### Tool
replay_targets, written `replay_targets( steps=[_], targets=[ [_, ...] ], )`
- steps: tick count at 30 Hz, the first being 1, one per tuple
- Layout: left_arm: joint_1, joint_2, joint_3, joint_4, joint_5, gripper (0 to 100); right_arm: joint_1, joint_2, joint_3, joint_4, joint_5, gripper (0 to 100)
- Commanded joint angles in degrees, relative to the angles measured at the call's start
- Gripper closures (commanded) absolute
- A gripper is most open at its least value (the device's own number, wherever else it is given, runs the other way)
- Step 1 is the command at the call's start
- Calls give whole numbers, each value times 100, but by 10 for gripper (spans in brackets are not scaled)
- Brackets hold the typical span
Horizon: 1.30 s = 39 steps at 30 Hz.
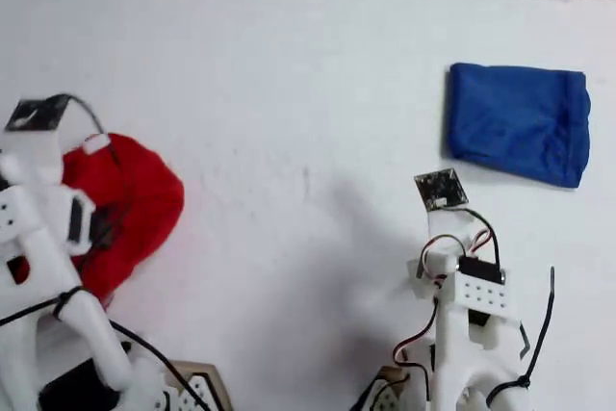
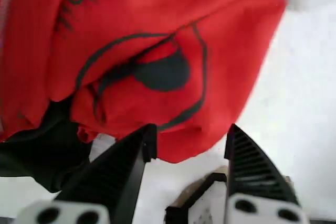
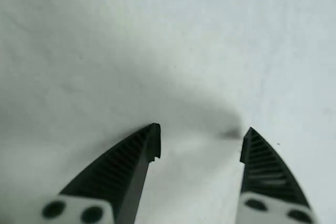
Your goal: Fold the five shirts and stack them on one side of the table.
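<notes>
A crumpled red shirt (image 1: 135, 204) with a dark round print lies at the table's left side, partly under the left arm. In the left wrist view the red shirt (image 2: 157, 56) hangs close in front of my left gripper (image 2: 191, 135), whose fingers stand open just short of its lower edge; dark cloth shows beside it. A folded blue shirt (image 1: 520, 122) lies at the right rear of the table. My right gripper (image 3: 202, 135) is open above bare white table, with nothing between its fingers. The right arm (image 1: 462, 286) stands near the front, well short of the blue shirt.
The white table (image 1: 308, 93) stretches bare across the middle and back. Both arm bases and their cables (image 1: 539, 334) crowd the front edge. A dark strip of room runs behind the far edge.
</notes>
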Motion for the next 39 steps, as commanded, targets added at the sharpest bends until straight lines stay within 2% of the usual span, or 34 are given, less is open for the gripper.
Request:
replay_targets(
  steps=[1,6,11,15,17,19,20,22,29,39],
  targets=[
    [-554,-123,224,-413,-369,768,57,-119,9,-84,-35,751],
    [-932,-123,901,-1143,-536,712,57,-119,18,-84,-35,751],
    [-888,-123,1921,-2462,-536,711,57,-119,18,-84,-35,751],
    [-571,-123,2396,-2857,-536,741,57,-119,18,-84,-35,751],
    [-281,-141,2404,-2752,-501,828,57,-119,18,-84,-35,751],
    [35,-158,2308,-2567,-484,965,57,-119,18,-84,-35,751],
    [193,-158,2220,-2453,-475,987,57,-119,18,-84,-35,751],
    [448,-158,2026,-2207,-273,955,57,-119,18,-84,-35,751],
    [1582,-158,646,-1284,475,974,57,-119,18,-84,-35,751],
    [3991,-158,-2404,141,1626,974,57,-163,70,-127,-53,751]
  ],
)
